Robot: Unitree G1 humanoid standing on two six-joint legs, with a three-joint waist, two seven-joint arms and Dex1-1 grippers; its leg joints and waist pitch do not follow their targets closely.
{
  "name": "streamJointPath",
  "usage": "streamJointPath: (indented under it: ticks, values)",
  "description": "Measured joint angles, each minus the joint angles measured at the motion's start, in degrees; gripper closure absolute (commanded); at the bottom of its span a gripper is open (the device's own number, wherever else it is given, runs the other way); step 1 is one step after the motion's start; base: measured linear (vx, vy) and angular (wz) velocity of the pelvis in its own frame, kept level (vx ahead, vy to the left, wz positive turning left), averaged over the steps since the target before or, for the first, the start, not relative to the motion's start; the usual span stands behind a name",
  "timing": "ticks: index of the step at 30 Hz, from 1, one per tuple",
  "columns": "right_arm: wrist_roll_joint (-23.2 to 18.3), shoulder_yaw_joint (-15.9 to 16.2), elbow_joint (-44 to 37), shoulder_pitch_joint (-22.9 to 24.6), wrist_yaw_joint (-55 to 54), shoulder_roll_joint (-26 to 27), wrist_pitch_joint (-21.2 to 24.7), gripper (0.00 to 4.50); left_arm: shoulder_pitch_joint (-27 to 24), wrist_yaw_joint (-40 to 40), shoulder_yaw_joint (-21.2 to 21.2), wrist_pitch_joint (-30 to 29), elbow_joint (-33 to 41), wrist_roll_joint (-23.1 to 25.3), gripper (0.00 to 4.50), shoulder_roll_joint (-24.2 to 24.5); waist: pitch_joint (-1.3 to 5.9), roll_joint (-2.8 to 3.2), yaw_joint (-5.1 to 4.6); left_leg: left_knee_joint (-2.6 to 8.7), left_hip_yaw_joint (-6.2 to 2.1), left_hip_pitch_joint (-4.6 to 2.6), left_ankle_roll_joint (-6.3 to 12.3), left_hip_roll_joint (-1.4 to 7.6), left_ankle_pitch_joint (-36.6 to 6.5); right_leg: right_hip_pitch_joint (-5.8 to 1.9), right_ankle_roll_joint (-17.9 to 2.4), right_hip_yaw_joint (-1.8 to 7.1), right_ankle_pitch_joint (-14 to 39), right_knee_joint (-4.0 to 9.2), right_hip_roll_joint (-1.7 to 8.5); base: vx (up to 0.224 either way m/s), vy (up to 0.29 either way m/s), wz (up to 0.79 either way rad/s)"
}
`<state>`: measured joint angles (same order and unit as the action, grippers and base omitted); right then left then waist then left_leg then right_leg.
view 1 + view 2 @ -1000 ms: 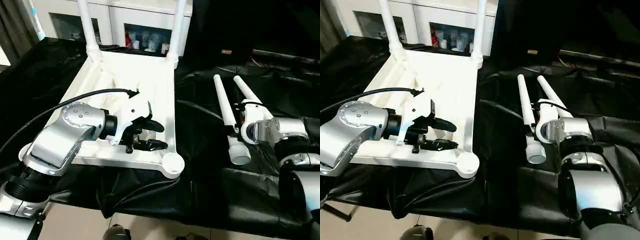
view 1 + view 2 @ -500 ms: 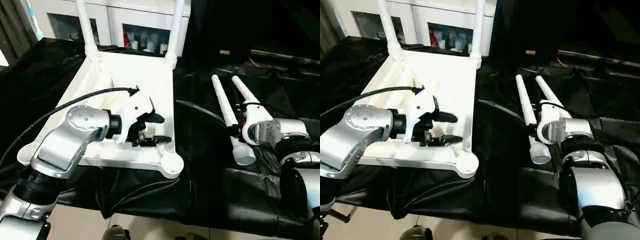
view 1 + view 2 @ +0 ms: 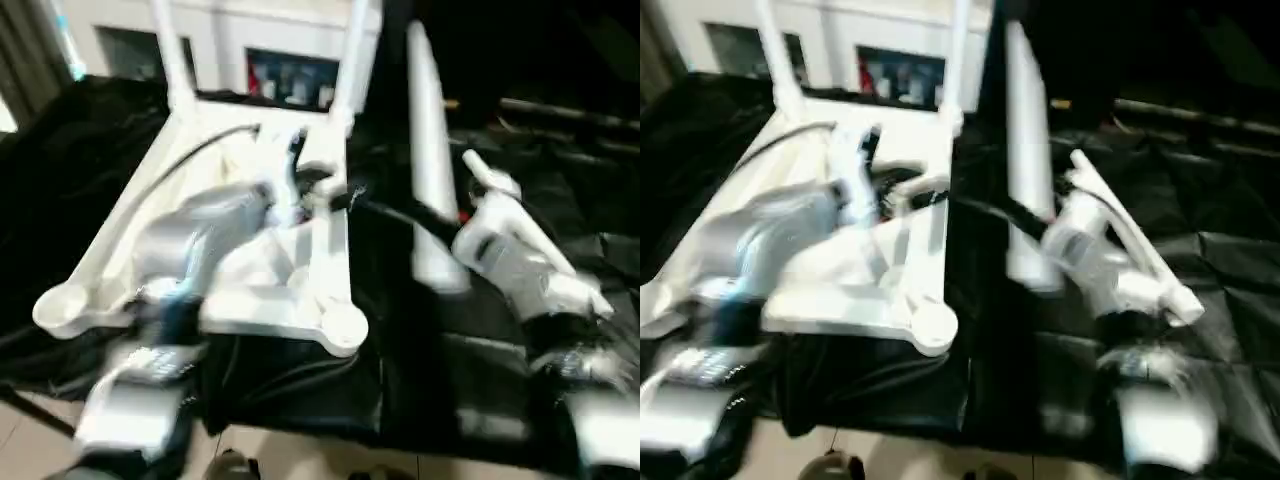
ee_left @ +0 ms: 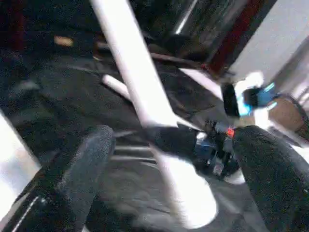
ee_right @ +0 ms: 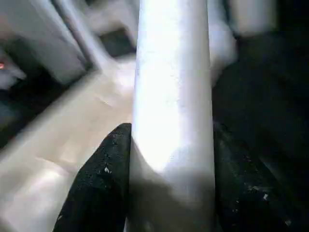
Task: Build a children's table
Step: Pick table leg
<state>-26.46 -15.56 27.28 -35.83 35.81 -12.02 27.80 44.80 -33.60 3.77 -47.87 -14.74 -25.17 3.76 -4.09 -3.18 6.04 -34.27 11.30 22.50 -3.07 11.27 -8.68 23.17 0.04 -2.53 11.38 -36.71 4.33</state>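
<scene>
The white table top (image 3: 215, 315) lies upside down on black cloth. Two legs (image 3: 170, 60) (image 3: 355, 60) stand in its far corner sockets. The near sockets (image 3: 343, 328) (image 3: 55, 305) hold nothing. My right gripper (image 3: 452, 232) is shut on a third leg (image 3: 428, 140) and holds it upright off the cloth, thick end down, just right of the top. In the right wrist view that leg (image 5: 174, 96) sits between both black fingers (image 5: 104, 186). My left gripper (image 3: 328, 192) hovers over the top's right rim, facing the leg, its fingers (image 4: 82, 164) wide open and holding nothing.
Another white leg (image 4: 112, 81) lies on the black cloth (image 3: 480, 380) beyond the raised one. A white glass-door cabinet (image 3: 290, 70) stands behind the table. A black cable (image 3: 200, 155) runs along my left arm over the table top.
My right gripper has lifted a leg off the cloth and stood it upright. My left gripper has opened wide and swung from the top's near rim toward its right edge.
</scene>
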Motion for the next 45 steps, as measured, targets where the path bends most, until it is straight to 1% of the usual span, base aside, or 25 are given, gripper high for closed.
streamJointPath:
  ticks: [1,3,5,6,8,12,16,17,20,21,22,23,24,25,26,27,29,31,33,35,36,39,42,44,45]
  values:
    - [-1.74,-0.22,-3.64,1.62,2.13,0.32,0.67,2.66,0.56,0.72,1.50,-1.02,-1.04,-0.67,0.00,-0.79,0.00,0.00,0.40,0.00,0.02,0.02,0.04,0.06,-0.02,-0.04,0.00,-0.06,0.00,0.09,0.00,0.000,0.000,0.00]
    - [-4.62,1.34,-9.43,5.00,6.03,1.13,2.14,2.66,2.43,2.14,4.12,-2.34,-3.67,-2.10,0.00,-1.91,0.00,0.00,0.64,-0.01,0.02,0.05,0.10,0.06,-0.05,-0.07,0.00,-0.06,-0.01,0.20,0.00,0.000,0.000,0.00]
    - [-5.77,4.39,-13.28,8.47,9.22,1.37,2.96,2.66,4.49,3.36,6.59,-2.24,-5.82,-3.37,0.00,-3.44,0.00,0.00,1.03,-0.01,0.02,0.08,0.15,0.05,-0.08,-0.14,-0.01,-0.08,-0.07,0.37,0.02,0.000,0.000,0.00]
    - [-5.99,5.68,-14.09,9.42,10.35,1.48,3.02,2.66,5.35,3.90,7.65,-2.18,-6.57,-4.14,0.00,-4.19,0.00,0.00,1.16,0.00,0.01,0.10,0.16,0.05,-0.08,-0.17,-0.02,-0.10,-0.14,0.47,0.02,0.000,0.000,0.00]
    - [-6.01,7.66,-14.24,9.71,11.28,1.94,3.06,2.66,6.51,4.10,8.74,-1.99,-6.71,-5.52,0.00,-5.13,0.00,0.00,1.16,-0.01,0.03,0.15,0.18,0.03,-0.09,-0.17,-0.06,-0.07,-0.24,0.58,0.04,0.000,0.000,0.00]
    - [-5.09,8.72,-15.65,9.18,11.63,1.83,2.90,2.66,7.01,4.55,9.45,-2.27,-6.29,-8.35,0.00,-6.27,0.00,-0.04,1.38,0.01,0.03,0.14,0.19,0.00,-0.10,-0.17,-0.04,-0.08,-0.26,0.60,0.08,0.000,0.000,0.00]
    - [-4.16,9.45,-15.97,8.87,11.01,1.58,2.75,2.66,6.99,5.33,10.22,-3.43,-5.76,-8.81,0.00,-6.35,-0.02,-0.28,1.55,0.06,0.02,0.14,0.18,0.02,-0.10,-0.14,-0.01,-0.11,-0.27,0.59,0.07,0.000,0.000,0.00]
    - [-3.55,9.93,-15.95,8.62,10.67,1.45,2.48,2.66,6.97,5.66,10.48,-3.48,-5.76,-8.81,0.28,-6.35,-0.03,-0.39,1.61,0.06,0.02,0.14,0.18,0.02,-0.10,-0.14,0.00,-0.10,-0.26,0.59,0.07,0.000,0.000,0.00]
    - [-2.07,11.12,-15.91,7.83,10.20,1.01,1.49,2.66,6.96,6.55,11.20,-3.42,-5.71,-8.81,0.40,-6.22,0.00,-0.48,1.88,0.05,0.04,0.15,0.19,0.02,-0.10,-0.14,0.01,-0.08,-0.25,0.63,0.07,0.000,0.000,0.00]
    - [-0.32,12.26,-15.89,7.38,9.15,0.94,0.49,2.66,6.87,7.62,11.25,-3.15,-5.51,-8.78,0.40,-6.15,0.00,-0.58,1.85,0.05,0.05,0.15,0.19,0.02,-0.10,-0.14,0.02,-0.07,-0.25,0.63,0.07,0.000,0.000,0.00]
    - [1.31,13.31,-15.87,6.72,8.07,0.93,-0.17,2.66,6.82,8.72,11.34,-2.77,-5.35,-8.73,0.54,-6.19,-0.03,-0.68,1.85,0.06,0.05,0.16,0.18,0.02,-0.10,-0.12,0.03,-0.08,-0.25,0.63,0.06,0.000,0.000,0.00]
    - [2.69,14.14,-15.87,6.34,6.94,1.01,-1.02,2.66,6.83,9.73,11.46,-2.34,-5.28,-8.66,0.79,-6.23,0.00,-0.78,1.92,0.07,0.04,0.18,0.18,0.03,-0.09,-0.12,0.04,-0.11,-0.24,0.63,0.06,0.000,0.000,0.00]
    - [4.17,14.95,-15.87,5.91,5.43,1.55,-1.74,2.66,6.83,11.38,11.76,-1.61,-5.29,-8.25,0.79,-6.50,0.02,-0.83,1.96,0.07,0.04,0.17,0.18,0.04,-0.09,-0.12,0.06,-0.10,-0.23,0.63,0.06,0.000,0.000,0.00]
    - [4.93,15.43,-15.87,5.69,4.35,2.11,-2.18,2.66,6.84,12.65,12.26,-1.03,-5.32,-7.93,0.79,-6.72,0.02,-0.85,1.94,0.07,0.05,0.18,0.18,0.03,-0.09,-0.12,0.07,-0.09,-0.23,0.64,0.06,0.000,0.000,0.00]
    - [5.77,15.75,-15.87,5.55,2.86,3.12,-2.49,2.66,6.95,14.53,13.03,-0.24,-5.74,-7.57,0.88,-7.21,0.01,-0.87,1.94,0.07,0.05,0.18,0.18,0.03,-0.09,-0.12,0.08,-0.08,-0.22,0.66,0.06,0.000,0.000,0.00]
    - [6.40,15.96,-15.83,5.44,1.28,4.12,-2.60,2.66,7.31,16.50,13.96,0.86,-6.69,-7.38,1.06,-7.82,0.00,-0.91,1.99,0.07,0.05,0.19,0.18,0.03,-0.10,-0.12,0.09,-0.09,-0.22,0.66,0.06,0.000,0.000,0.00]
    - [7.10,16.59,-15.69,4.85,-1.79,6.83,-2.62,2.66,7.95,20.58,15.52,3.51,-8.90,-6.36,1.26,-8.84,-0.01,-0.94,2.00,0.07,0.04,0.23,0.18,0.03,-0.10,-0.11,0.11,-0.09,-0.22,0.68,0.06,0.000,0.000,0.00]
    - [7.72,16.64,-15.47,4.21,-4.03,7.88,-2.70,2.66,8.03,23.66,16.66,6.16,-10.42,-5.59,1.37,-9.05,-0.01,-0.95,2.04,0.07,0.04,0.26,0.18,0.02,-0.10,-0.11,0.17,-0.09,-0.26,0.74,0.06,0.000,0.000,0.00]
    - [8.36,16.74,-14.78,3.92,-5.73,8.96,-2.79,2.66,8.07,25.90,16.56,8.19,-11.02,-4.67,1.65,-9.19,0.00,-0.99,2.07,0.07,0.00,0.37,0.18,0.03,-0.10,-0.09,0.29,-0.13,-0.32,0.86,0.06,0.000,0.000,0.00]
    - [8.73,16.81,-13.73,3.49,-6.84,9.68,-3.14,2.66,8.12,27.01,16.15,9.43,-11.39,-3.83,1.81,-9.26,-0.01,-1.03,2.03,0.07,0.02,0.44,0.20,0.02,-0.10,-0.06,0.33,-0.10,-0.35,0.92,0.07,0.000,0.000,0.00]
    - [8.84,16.85,-13.11,3.08,-7.18,9.88,-3.28,2.66,8.20,27.41,16.03,9.98,-11.55,-3.57,1.81,-9.26,-0.04,-1.09,1.98,0.06,0.02,0.46,0.20,0.02,-0.10,-0.05,0.36,-0.10,-0.37,0.93,0.07,0.000,0.000,0.00]
    - [9.10,16.84,-12.59,2.21,-8.07,10.30,-3.55,2.66,8.86,27.78,15.81,11.03,-11.78,-3.05,2.08,-9.24,-0.08,-1.24,2.00,0.07,0.02,0.48,0.20,0.03,-0.11,-0.02,0.38,-0.12,-0.38,0.93,0.06,0.000,0.000,0.00]
    - [9.11,16.77,-12.55,1.63,-8.55,10.34,-3.56,2.66,9.39,27.64,14.41,12.09,-11.78,-2.06,2.29,-8.82,-0.08,-1.67,2.00,0.08,0.03,0.47,0.20,0.03,-0.10,-0.01,0.39,-0.11,-0.38,0.93,0.06,0.000,0.000,0.00]
    - [9.21,16.75,-12.39,1.32,-8.57,10.32,-3.68,2.66,9.42,27.43,13.43,12.74,-11.79,-1.83,2.54,-8.37,-0.13,-1.95,1.96,0.07,0.04,0.47,0.20,0.03,-0.10,-0.01,0.41,-0.10,-0.39,0.93,0.06,0.000,0.000,0.00]
    - [9.25,16.74,-12.39,1.31,-8.57,10.31,-3.75,2.66,9.42,27.33,13.23,12.86,-11.79,-1.73,2.54,-8.31,-0.12,-2.07,1.97,0.07,0.04,0.47,0.20,0.03,-0.10,-0.01,0.41,-0.11,-0.39,0.93,0.06,0.000,0.000,0.00]
